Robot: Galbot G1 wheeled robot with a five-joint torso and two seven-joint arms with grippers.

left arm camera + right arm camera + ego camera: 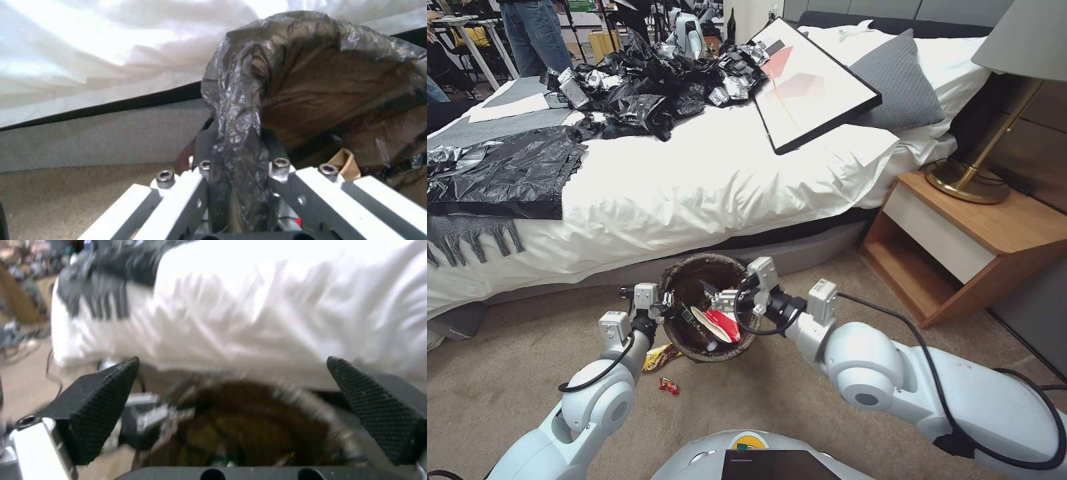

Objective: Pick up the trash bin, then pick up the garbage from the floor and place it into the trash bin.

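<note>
Two wrappers, a yellow one (661,357) and a red scrap (668,385), lie on the carpet around 7 o'clock of my small round bag-lined trash bin (684,283). Left claw (236,200) pinches its rim; right claw (231,413) hangs wide open over it, empty. Next I reckon: grab those.

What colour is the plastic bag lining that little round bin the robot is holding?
Dark brown-black and glossy; the bag lining the trash bin shows best in the left wrist view, pinched by the left gripper.

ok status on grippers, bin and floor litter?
Left gripper shut on trash bin rim. Right gripper open over the bin mouth. Red-and-white cup inside. Yellow wrapper and red scrap on carpet.
</note>
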